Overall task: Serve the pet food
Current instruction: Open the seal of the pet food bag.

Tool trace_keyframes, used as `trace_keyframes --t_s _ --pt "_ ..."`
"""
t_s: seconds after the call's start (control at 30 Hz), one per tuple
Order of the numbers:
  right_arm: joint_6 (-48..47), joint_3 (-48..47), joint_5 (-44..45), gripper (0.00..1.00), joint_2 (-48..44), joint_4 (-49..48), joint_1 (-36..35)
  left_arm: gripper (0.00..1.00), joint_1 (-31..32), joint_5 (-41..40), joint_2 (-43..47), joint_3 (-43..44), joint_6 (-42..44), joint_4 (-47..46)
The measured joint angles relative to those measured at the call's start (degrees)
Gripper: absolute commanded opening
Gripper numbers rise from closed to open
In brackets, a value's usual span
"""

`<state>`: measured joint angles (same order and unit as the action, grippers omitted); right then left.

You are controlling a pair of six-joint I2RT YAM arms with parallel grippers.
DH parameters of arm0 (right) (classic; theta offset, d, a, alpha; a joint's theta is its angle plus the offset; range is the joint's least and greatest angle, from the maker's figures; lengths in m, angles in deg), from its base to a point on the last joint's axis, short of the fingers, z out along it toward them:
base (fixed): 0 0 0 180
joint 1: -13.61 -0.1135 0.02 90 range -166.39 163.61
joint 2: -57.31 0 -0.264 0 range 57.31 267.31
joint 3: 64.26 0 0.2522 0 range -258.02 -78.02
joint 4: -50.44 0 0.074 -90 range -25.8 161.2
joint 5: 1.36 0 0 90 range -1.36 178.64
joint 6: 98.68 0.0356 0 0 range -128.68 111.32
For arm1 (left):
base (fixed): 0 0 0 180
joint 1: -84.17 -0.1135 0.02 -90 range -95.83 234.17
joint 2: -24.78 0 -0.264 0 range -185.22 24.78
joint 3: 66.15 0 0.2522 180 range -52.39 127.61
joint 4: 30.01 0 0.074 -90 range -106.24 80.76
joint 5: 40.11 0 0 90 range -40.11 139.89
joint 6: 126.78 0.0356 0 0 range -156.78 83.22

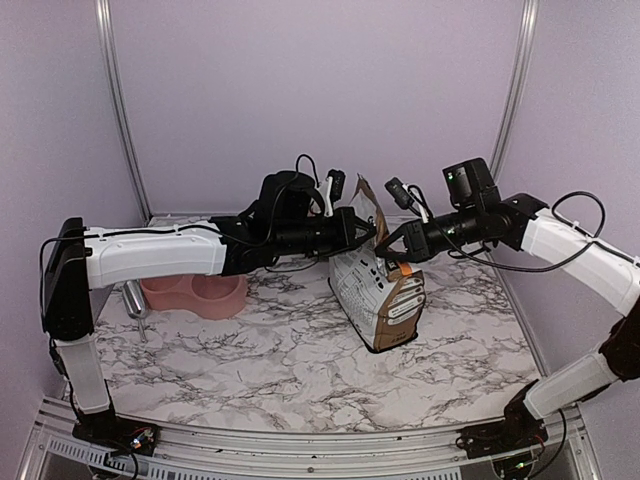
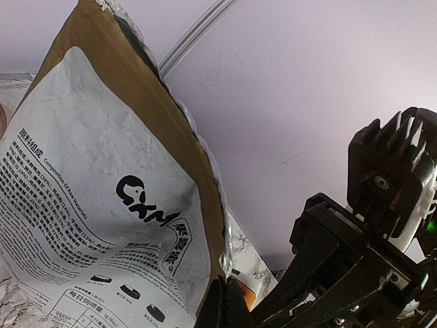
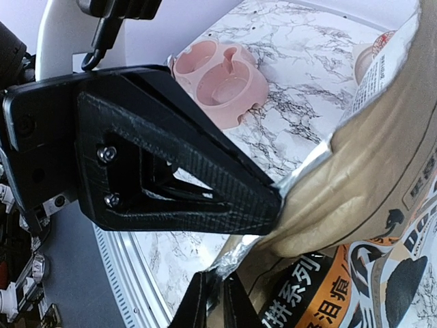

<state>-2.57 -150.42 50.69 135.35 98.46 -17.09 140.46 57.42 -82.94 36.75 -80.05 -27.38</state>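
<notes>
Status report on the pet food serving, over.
Left gripper and right gripper both pinching bag top edge. Bag upright, no kibble visible. Pink bowl empty, path clear.

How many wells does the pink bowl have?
2, side by side: one well at the bowl's left end, the other nearer the bag. The left arm partly hides both.

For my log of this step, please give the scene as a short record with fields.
bag: standing on the marble table, top torn open
left jaws: shut on the bag's top edge
right jaws: shut on the same edge, from the other side
pink double bowl: left of the bag, apart, empty
pet food: not in view
</notes>
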Motion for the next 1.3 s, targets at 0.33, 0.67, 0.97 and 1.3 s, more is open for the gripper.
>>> trace_keyframes --t_s 0.33,0.67,0.97,1.3 --pt "0.37 -0.74 1.33 0.00 0.70 0.57 -0.66 0.00 0.00 -0.31 0.00 -0.17 0.22 0.04" --pt "0.13 -1.79 5.49 0.00 0.50 2.73 -0.98 0.26 0.00 0.20 0.46 -2.01 2.34 -0.20" --pt "0.02 -1.81 5.55 0.00 0.00 2.91 -0.94 0.25 0.02 1.66 1.38 -3.32 3.48 -0.20" --pt "-0.17 -1.81 5.55 0.00 0.00 3.02 -0.63 0.18 0.02 3.04 2.03 -4.61 4.04 -0.20"
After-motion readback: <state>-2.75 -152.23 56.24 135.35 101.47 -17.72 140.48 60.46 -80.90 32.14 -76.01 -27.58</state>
